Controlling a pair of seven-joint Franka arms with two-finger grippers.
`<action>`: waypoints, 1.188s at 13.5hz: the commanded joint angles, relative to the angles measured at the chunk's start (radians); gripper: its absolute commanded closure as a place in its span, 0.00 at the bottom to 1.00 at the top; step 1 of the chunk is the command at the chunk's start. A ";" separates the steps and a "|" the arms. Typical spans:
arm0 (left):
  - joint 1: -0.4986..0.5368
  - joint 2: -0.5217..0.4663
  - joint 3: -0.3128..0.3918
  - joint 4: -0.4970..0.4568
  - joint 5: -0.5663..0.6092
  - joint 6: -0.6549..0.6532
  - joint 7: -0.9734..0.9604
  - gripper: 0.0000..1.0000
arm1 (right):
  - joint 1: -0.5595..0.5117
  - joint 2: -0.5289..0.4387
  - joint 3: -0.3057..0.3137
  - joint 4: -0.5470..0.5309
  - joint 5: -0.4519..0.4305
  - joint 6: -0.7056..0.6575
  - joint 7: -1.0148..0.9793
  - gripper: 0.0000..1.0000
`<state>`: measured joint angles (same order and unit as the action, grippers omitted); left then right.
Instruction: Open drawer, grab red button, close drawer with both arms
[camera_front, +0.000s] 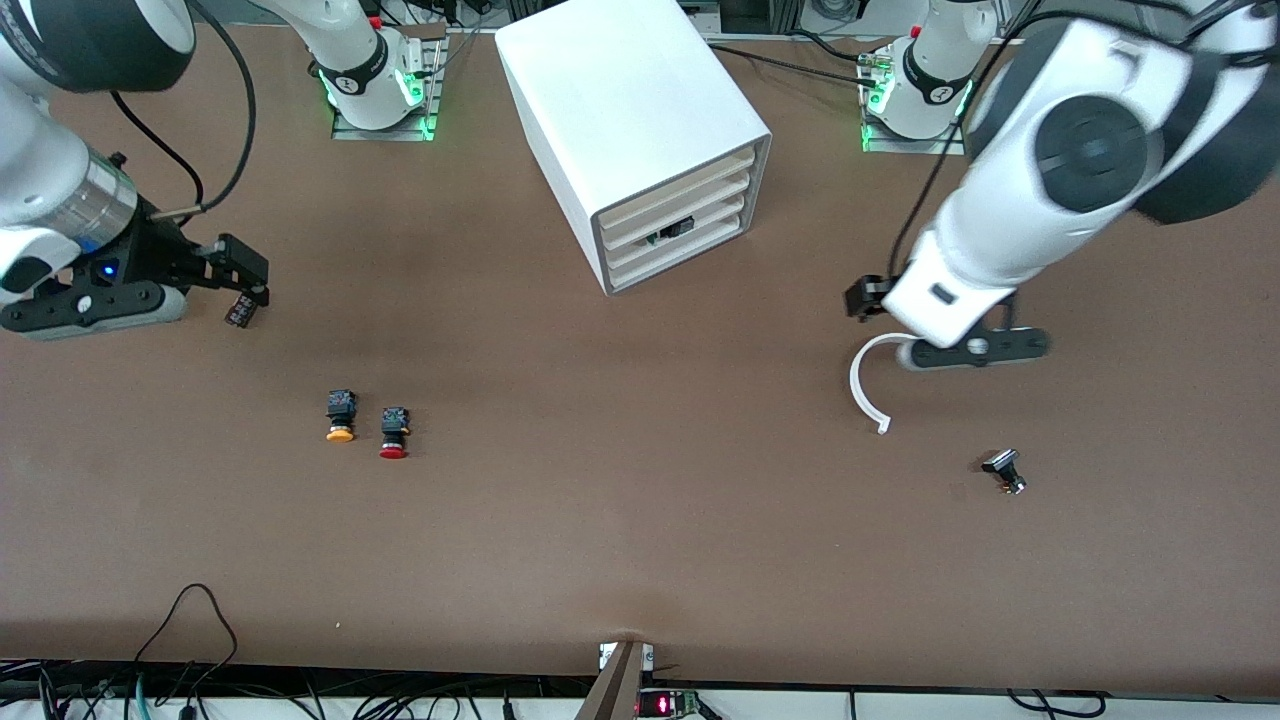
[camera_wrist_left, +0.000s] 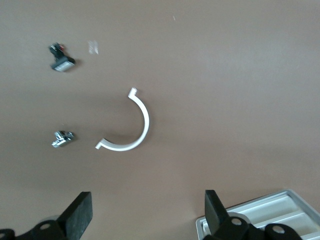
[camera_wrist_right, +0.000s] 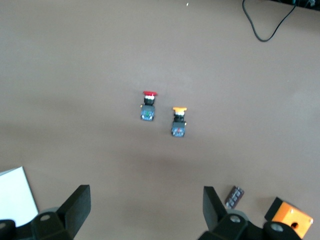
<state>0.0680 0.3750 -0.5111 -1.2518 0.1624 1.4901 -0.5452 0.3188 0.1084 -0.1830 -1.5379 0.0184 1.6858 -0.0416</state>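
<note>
Both released: left tool (camera_wrist_left: 145, 215) over bare surface (camera_front: 640, 520) near cabinet (camera_front: 640, 130), right tool (camera_wrist_right: 145, 212) also over surface. Red button (camera_front: 394, 434) lying beside orange-capped button (camera_front: 340, 416). Drawers shut. No readable writing.

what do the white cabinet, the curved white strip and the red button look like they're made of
Cabinet: likely matte white plastic, smooth and evenly coloured with rounded corners. Curved strip: probably thin plastic, plain white, holding its half-ring shape. Red button: glossy red cap on a black boxy body, seemingly moulded plastic; too small to be sure.

Red button (camera_front: 394, 435) on table, cabinet drawers (camera_front: 680, 228) shut
</note>
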 joint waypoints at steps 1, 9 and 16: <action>0.016 0.009 -0.007 0.055 0.029 -0.036 0.019 0.01 | -0.021 -0.047 0.016 -0.007 -0.012 -0.072 0.070 0.01; 0.087 -0.045 -0.018 0.037 0.019 -0.140 0.160 0.01 | -0.282 -0.130 0.261 -0.037 -0.017 -0.147 0.215 0.01; -0.026 -0.368 0.288 -0.329 -0.150 0.077 0.439 0.01 | -0.302 -0.158 0.266 -0.073 -0.025 -0.143 0.219 0.01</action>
<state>0.1026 0.1835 -0.3514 -1.3455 0.0635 1.4494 -0.2003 0.0382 -0.0230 0.0608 -1.5863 0.0094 1.5445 0.1608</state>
